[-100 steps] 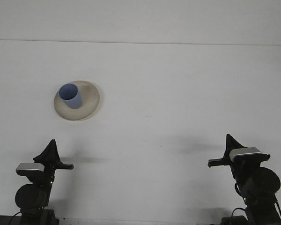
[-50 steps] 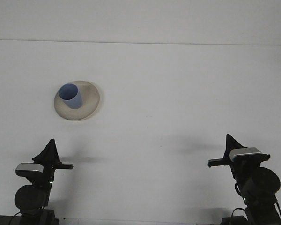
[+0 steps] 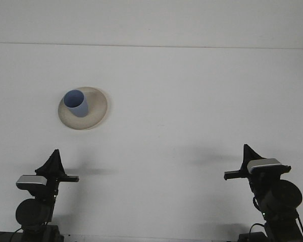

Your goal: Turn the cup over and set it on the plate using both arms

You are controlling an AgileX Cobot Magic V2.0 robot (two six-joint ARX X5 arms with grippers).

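Upright on the cream round ceramic plate [image 3: 93, 113]: the light-blue plastic cup [image 3: 76, 103], mouth open toward the camera, standing on the plate's left half and touching it. Plate itself lying flat on the white table [image 3: 192, 101], in the left part, well forward of both arms. Nothing else on the table surface besides faint shadows near the arms.

Low at the left edge of the front view: the left gripper [image 3: 54, 160], black, pointing up and away from the camera, with a grey block beneath it on the wrist. Well apart from the plate and cup, touching neither. Fingers seen edge-on as one dark wedge, so cannot tell whether released or clenched; holding nothing visible.

Low at the right: the right gripper [image 3: 249, 153], likewise black and pointing up, grey block just below it, a short dark bar sticking out to its left. Far from the cup and plate, clear across the table. Same edge-on wedge, so state of its fingers impossible to tell; nothing seen between them.
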